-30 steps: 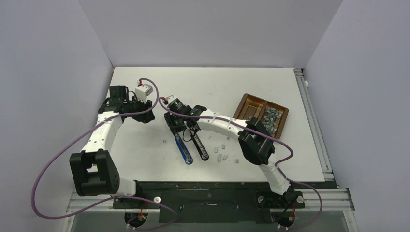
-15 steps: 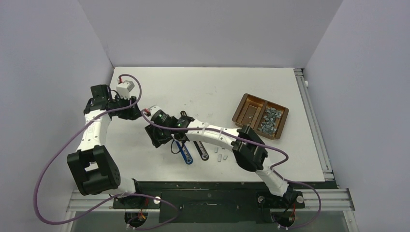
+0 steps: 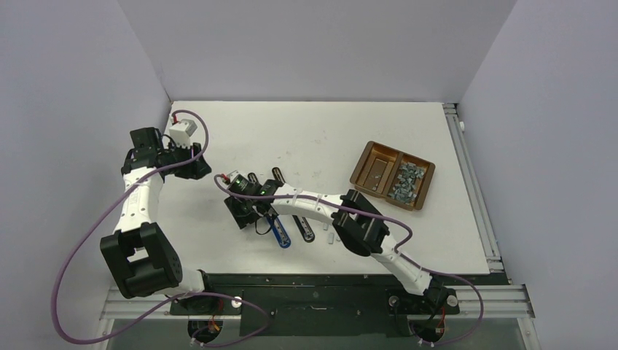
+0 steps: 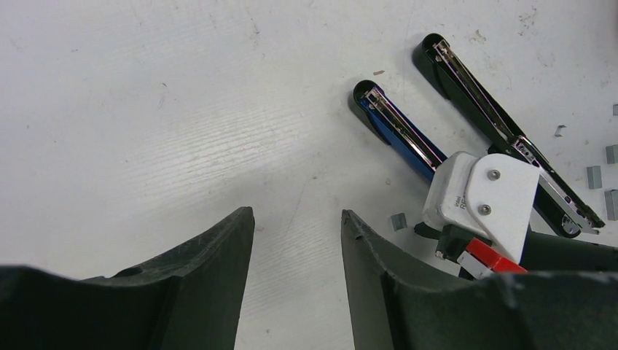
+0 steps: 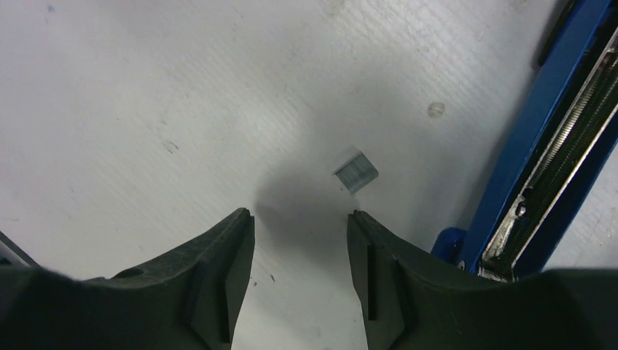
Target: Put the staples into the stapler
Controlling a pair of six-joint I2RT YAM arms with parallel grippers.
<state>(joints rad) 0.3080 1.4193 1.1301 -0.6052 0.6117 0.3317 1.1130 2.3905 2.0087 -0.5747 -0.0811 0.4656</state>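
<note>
Two staplers lie open side by side: a blue one (image 3: 279, 233) (image 4: 401, 135) (image 5: 561, 138) and a black one (image 3: 304, 227) (image 4: 503, 127). One small silver staple block (image 5: 356, 172) (image 4: 398, 219) lies on the table just left of the blue stapler. My right gripper (image 3: 249, 219) (image 5: 300, 215) is open and empty, low over the table, with that block just beyond its right fingertip. My left gripper (image 3: 200, 171) (image 4: 297, 219) is open and empty, off to the far left of the staplers. More staples (image 3: 404, 182) fill the tray's right compartment.
The brown two-compartment tray (image 3: 366, 157) sits at the right. A few loose staple blocks (image 3: 334, 237) (image 4: 594, 175) lie right of the black stapler. The right wrist's white camera block (image 4: 481, 197) is left of the blue stapler's far end. The walls stand close on the left.
My right gripper has moved left and nearer, from over the two staplers to the table left of the blue one. My left arm has drawn back toward the left wall.
</note>
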